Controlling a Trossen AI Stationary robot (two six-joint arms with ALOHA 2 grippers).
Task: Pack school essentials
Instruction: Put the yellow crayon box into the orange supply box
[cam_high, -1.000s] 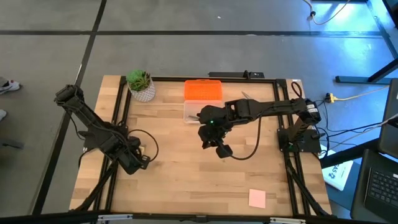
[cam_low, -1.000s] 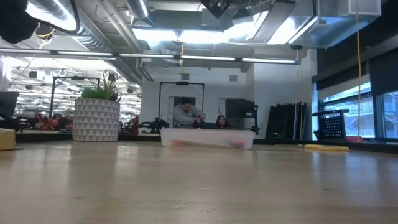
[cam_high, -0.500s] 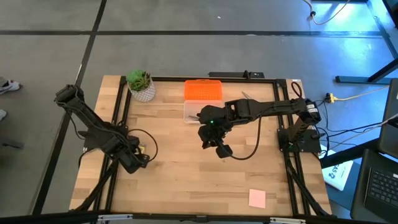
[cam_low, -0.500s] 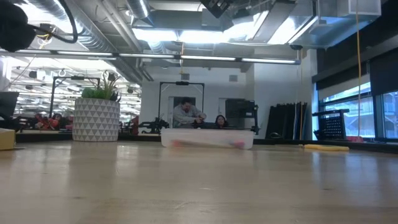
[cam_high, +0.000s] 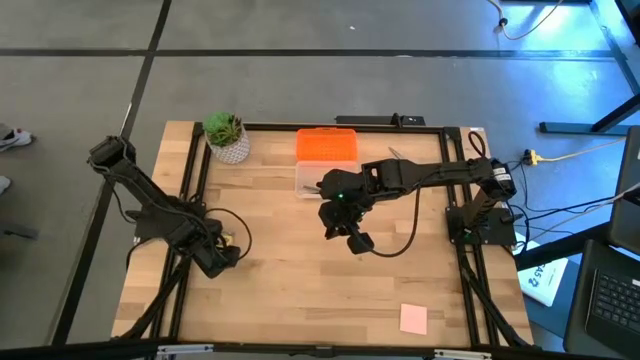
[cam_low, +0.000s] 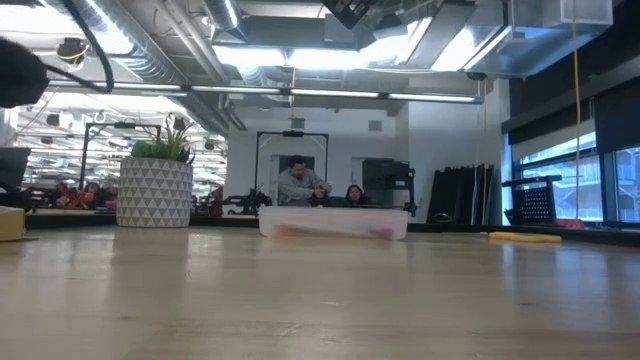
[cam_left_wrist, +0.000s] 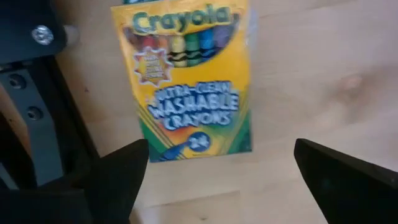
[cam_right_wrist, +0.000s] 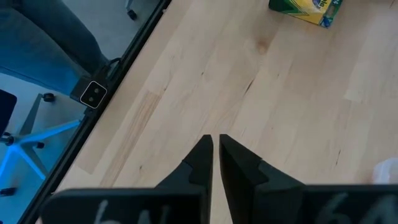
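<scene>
From above, the left gripper (cam_high: 226, 252) hovered at the table's (cam_high: 300, 290) left edge over one crayon box (cam_high: 229, 241), the right gripper (cam_high: 357, 240) mid-table; one clear case (cam_high: 322, 178), one pink note pad (cam_high: 413, 319), one potted plant (cam_high: 227, 136).

At table height, no gripper tips showed — only case and plant.

The left wrist camera showed fingers (cam_left_wrist: 118, 180) spread wide, the box lying flat between them, ungrasped. Judged step: picking it up — lower, close squarely.

The right wrist camera showed its fingers (cam_right_wrist: 198, 163) pressed together, empty.

free: bare table (cam_high: 300, 290) front-centre | blocked: back edge — clear case (cam_high: 318, 180), potted plant (cam_high: 226, 137)
</scene>
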